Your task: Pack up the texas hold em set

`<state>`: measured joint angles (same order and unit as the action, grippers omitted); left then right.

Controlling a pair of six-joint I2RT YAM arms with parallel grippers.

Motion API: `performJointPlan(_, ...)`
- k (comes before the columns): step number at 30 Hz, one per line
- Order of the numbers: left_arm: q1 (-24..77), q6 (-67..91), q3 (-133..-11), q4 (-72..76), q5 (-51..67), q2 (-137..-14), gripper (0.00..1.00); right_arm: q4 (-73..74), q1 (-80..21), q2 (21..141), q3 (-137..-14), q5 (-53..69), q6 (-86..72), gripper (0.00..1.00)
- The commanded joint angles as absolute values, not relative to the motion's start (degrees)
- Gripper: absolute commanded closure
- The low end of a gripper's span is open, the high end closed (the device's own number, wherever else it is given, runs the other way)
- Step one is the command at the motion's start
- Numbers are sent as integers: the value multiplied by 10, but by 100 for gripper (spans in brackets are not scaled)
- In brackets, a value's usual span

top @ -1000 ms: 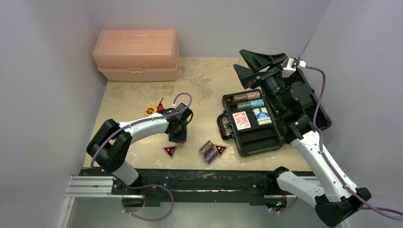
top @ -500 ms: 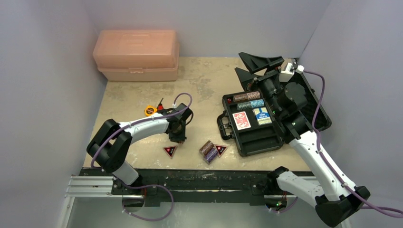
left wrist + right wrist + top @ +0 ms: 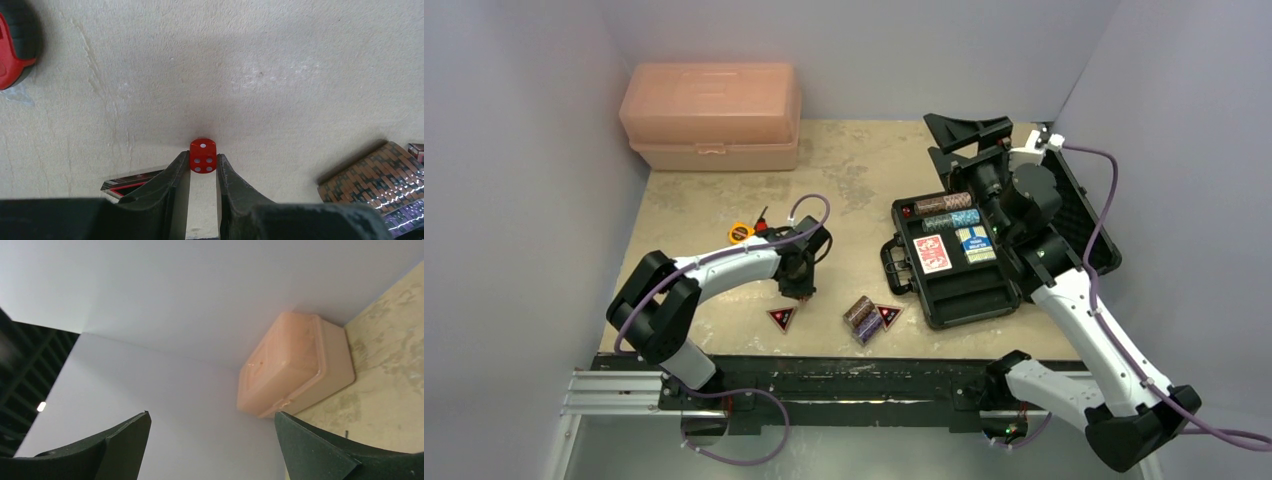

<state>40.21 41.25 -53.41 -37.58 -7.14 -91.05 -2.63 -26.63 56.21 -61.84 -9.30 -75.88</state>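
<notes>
Your left claw (image 3: 203,159) is clenching a small red die (image 3: 203,155); your right claw (image 3: 214,440) is gaping wide
You are gripping the die between both fingertips (image 3: 180,165) close to the beige worktop (image 3: 864,170), beside a black-red triangular token (image 3: 781,318) and near the loose brown and purple chip stacks (image 3: 861,318). The black foam-lined case (image 3: 969,295) is lying open at your right, carrying two chip rows (image 3: 944,203), a red card deck (image 3: 932,253) and a blue deck (image 3: 975,245); your right claw is hanging above its far end
</notes>
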Motion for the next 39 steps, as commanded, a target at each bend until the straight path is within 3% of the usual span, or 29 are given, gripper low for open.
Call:
performJointPlan(1, 405, 397, -574, -387, -88, -883, 100, 61, -268, 591, -695, -145, -674, 1)
performJointPlan(20, 407, 350, -718, -400, -89, -903, 100, 195, -268, 644, -772, -246, -384, 3)
performJointPlan(39, 408, 307, -941, -386, 10, -1043, 100, 192, -267, 643, -732, -258, -285, 1)
